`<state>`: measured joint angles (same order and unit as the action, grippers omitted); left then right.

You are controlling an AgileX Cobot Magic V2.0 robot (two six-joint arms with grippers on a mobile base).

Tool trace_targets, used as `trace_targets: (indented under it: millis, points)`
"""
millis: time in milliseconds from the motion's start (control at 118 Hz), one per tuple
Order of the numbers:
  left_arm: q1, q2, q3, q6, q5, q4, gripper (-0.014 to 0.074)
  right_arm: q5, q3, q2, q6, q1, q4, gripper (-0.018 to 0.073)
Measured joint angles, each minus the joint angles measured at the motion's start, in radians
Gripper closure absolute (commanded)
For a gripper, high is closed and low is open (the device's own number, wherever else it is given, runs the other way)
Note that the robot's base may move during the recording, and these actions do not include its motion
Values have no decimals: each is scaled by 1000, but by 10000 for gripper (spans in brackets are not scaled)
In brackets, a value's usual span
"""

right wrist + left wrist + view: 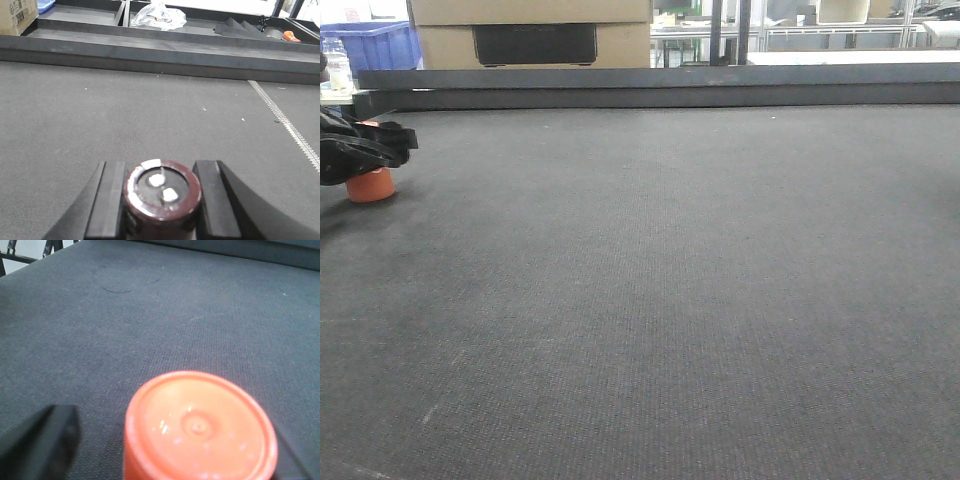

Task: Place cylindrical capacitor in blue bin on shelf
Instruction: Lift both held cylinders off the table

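The cylindrical capacitor (370, 186), an orange-red can, stands upright on the dark carpeted table at the far left. My left gripper (375, 150) is lowered over it. In the left wrist view its round top (200, 427) fills the space between the fingers (40, 445), with a gap on the left side, so the gripper is open around it. My right gripper (160, 167) is shut on a dark maroon can (162, 195) with two metal terminals on top. A blue bin (370, 45) shows at the back left. The shelf is out of view.
A raised dark ledge (660, 85) runs along the table's far edge, with a cardboard box (530, 30) behind it. In the right wrist view a crumpled plastic bag (159, 15) lies beyond the ledge (160, 52), and a zipper-like strip (290, 130) crosses the carpet at right.
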<state>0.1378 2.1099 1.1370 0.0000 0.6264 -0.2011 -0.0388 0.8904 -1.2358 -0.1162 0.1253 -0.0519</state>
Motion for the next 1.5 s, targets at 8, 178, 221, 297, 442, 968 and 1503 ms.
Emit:
trace_targets:
  millis: [8,178,221,297,442,968,1503]
  points:
    - [0,0,4,0,-10,0,370,0,0,0,0,0,0,720]
    - [-2,-32,11,0,-114,-2,706,0,0,0,0,0,0,720]
    - [-2,-55,11,0,-155,-2,708,0,0,0,0,0,0,720]
    - [-2,-98,11,0,-223,0,707,4,0,2,0,0,0,720]
    - [-4,-254,11,0,-414,55,707,73,0,45,0,0,0,720]
    - [-4,-952,34,0,-1139,201,707,514,0,335,0,-284,-98,720]
    - [-4,-1439,-124,0,-1366,209,707,569,0,621,0,-363,-169,720]
